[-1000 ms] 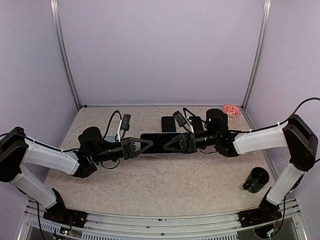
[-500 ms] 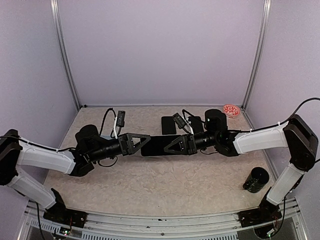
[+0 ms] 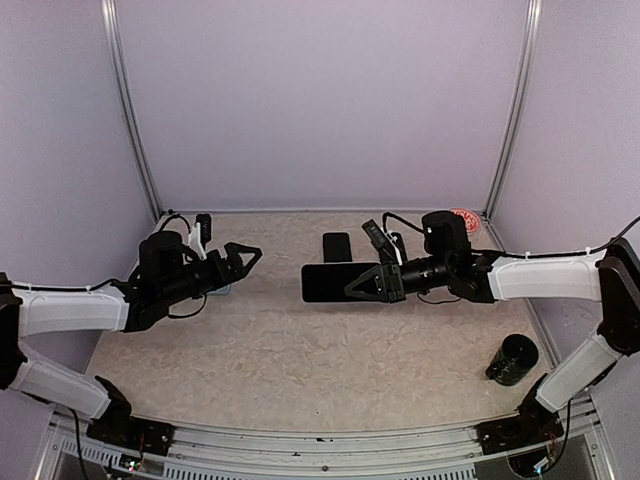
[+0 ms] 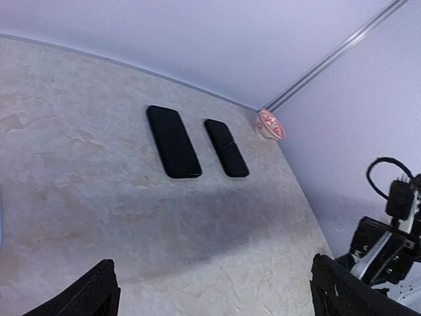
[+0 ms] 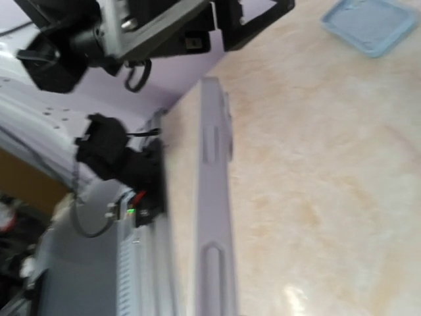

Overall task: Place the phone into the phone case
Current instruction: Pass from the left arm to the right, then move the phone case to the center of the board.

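The phone [image 3: 325,283] (a flat black slab) is up over the bench [image 3: 300,360], pinched at one end in the jaws of the right gripper [image 3: 352,286], and the left gripper [image 3: 243,266] has its jaws wide open, holding nothing.

Left slab [image 4: 173,141] beside right slab [image 4: 225,147], rear of table [image 3: 300,370]; bowl [image 4: 270,125] far-right corner; cylinder [image 3: 513,360] front right
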Motion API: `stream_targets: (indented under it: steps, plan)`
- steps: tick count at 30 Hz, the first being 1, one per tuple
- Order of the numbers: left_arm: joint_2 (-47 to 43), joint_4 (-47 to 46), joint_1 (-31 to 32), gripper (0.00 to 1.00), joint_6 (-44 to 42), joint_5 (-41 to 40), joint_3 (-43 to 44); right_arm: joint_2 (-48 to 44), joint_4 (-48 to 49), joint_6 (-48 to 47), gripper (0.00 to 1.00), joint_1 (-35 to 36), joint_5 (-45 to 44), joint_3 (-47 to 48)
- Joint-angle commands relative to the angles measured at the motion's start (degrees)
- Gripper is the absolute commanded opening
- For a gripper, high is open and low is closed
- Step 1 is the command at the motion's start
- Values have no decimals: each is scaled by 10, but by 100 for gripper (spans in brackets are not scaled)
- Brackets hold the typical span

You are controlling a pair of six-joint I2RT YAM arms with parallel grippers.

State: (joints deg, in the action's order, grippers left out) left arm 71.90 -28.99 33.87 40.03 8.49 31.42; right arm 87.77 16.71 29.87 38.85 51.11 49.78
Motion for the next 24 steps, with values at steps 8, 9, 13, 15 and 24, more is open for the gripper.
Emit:
stream_targets:
  steps: [8,9,13,15,24]
  plan:
    - [130,230,-38,99,-67,-134,131,-66,-155,-80,0,-16,-160,33]
    - [146,240,-39,99,-71,-144,140,-70,-154,-79,0,-16,-164,30]
    - [186,268,-39,95,-83,-185,171,-82,-149,-80,0,-17,-171,19]
    - [207,277,-40,93,-89,-209,183,-86,-149,-82,0,-17,-172,15]
    - [279,279,-48,80,-103,-240,210,-92,-148,-83,0,-17,-173,3]
